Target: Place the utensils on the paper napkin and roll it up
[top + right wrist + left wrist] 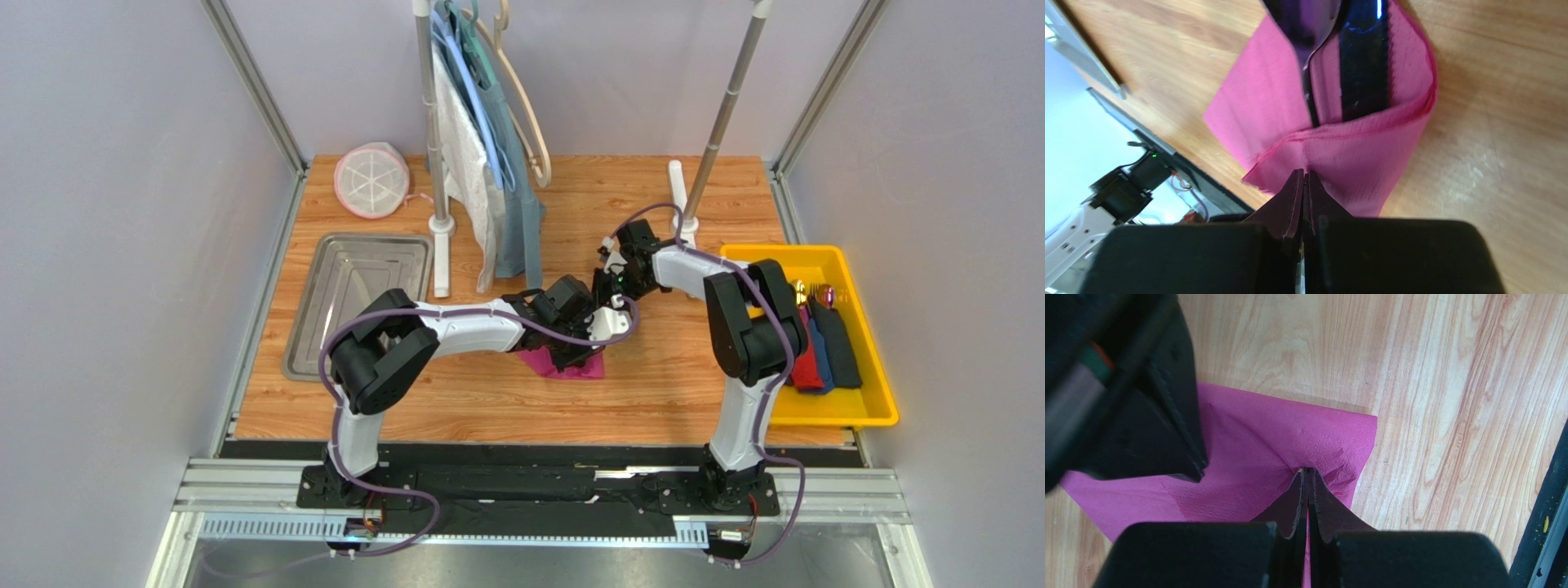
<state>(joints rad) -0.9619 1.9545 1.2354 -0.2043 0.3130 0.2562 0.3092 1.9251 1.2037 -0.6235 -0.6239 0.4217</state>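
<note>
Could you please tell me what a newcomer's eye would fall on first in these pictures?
The magenta paper napkin at the middle of the wooden table stands out first, one edge folded over the dark-purple utensils lying on it. The left gripper and the right gripper meet there, jaws shut on the paper. A bright yellow bin with a red bundle and a dark blue bundle sits at the table's right edge.

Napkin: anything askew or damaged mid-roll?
No tear or spill visible. The paper napkin is folded over the utensils at a slant, and its layered edge looks uneven where the right tool pinches it. At the left tool it puckers into creases.
</note>
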